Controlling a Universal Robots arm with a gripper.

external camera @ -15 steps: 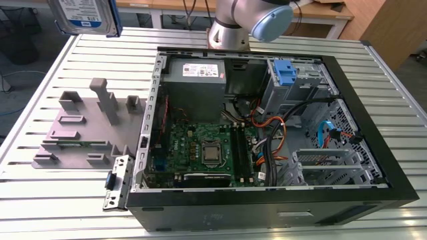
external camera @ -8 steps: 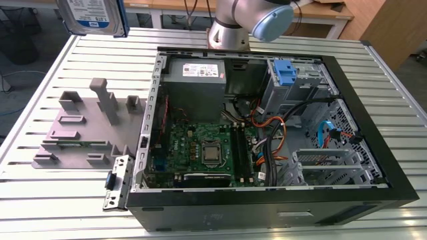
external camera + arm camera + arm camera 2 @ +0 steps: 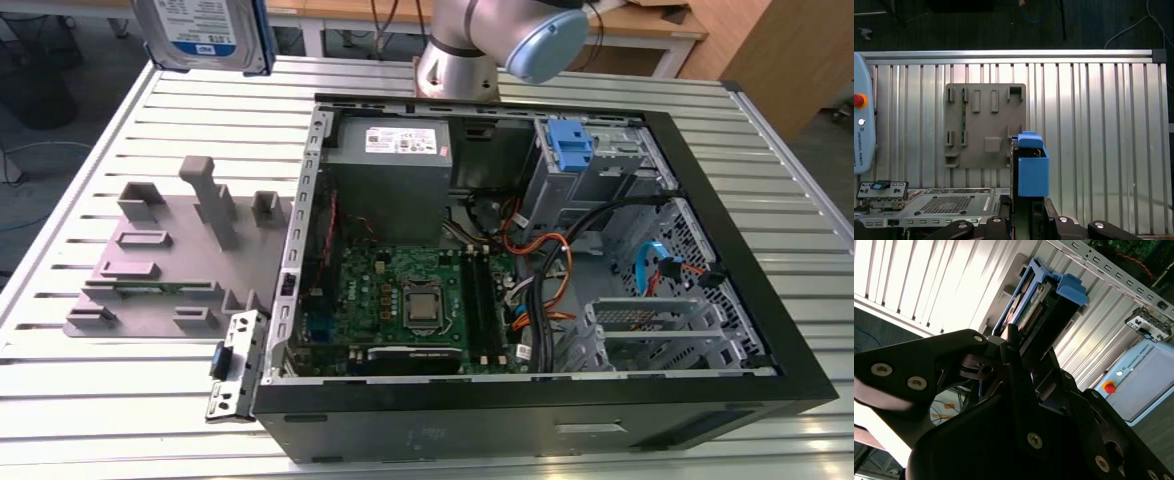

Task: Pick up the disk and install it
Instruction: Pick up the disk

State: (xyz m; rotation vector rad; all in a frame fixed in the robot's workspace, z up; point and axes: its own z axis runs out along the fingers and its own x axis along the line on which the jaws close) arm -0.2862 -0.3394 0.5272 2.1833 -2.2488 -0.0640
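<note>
The disk [image 3: 200, 35] hangs in the air over the slatted table's far corner, at the exterior view's top left, label side facing the camera, blue carrier frame along its edge. In the second wrist view the disk [image 3: 1036, 305] stands edge-on, clamped at its near end by my gripper [image 3: 1029, 347]. The first wrist view has the disk's blue frame [image 3: 1031, 170] rising from my gripper [image 3: 1024, 202], at the lower right corner of the grey fixture plate [image 3: 985, 126]. The gripper is shut on the disk.
An open computer case [image 3: 747, 300] lies on the slatted table [image 3: 120, 400], with a grey power-supply box [image 3: 394, 150] and a tall blue clip [image 3: 571, 145] on the drive cage. A grey fixture plate [image 3: 174, 260] and a loose bracket [image 3: 234, 365] lie beside the case.
</note>
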